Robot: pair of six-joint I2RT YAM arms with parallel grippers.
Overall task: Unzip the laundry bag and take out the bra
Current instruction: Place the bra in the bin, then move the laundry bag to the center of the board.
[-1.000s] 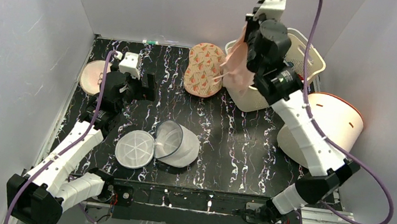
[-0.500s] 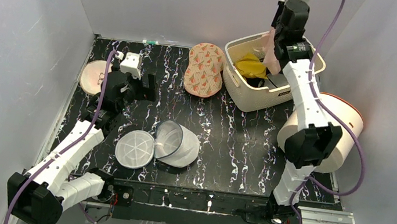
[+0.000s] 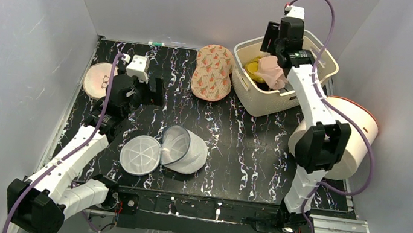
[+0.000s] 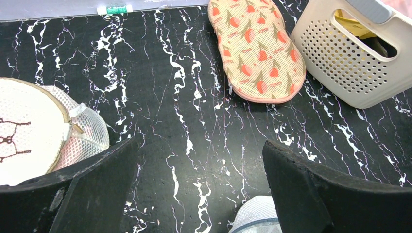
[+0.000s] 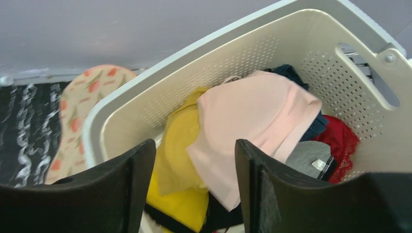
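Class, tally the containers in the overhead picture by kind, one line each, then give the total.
Round white mesh bags: 2 (open bag, bag with a drawing)
Flower-patterned pouch: 1
Slotted basket: 1
Big white tub: 1
Total: 5

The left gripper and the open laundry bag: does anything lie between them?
No. The top view shows only bare tabletop between left gripper and laundry bag.

Marbled table (image 3: 248, 147) with laundry bag (image 3: 187, 150), basket (image 3: 267, 102), pouch (image 3: 213, 72)
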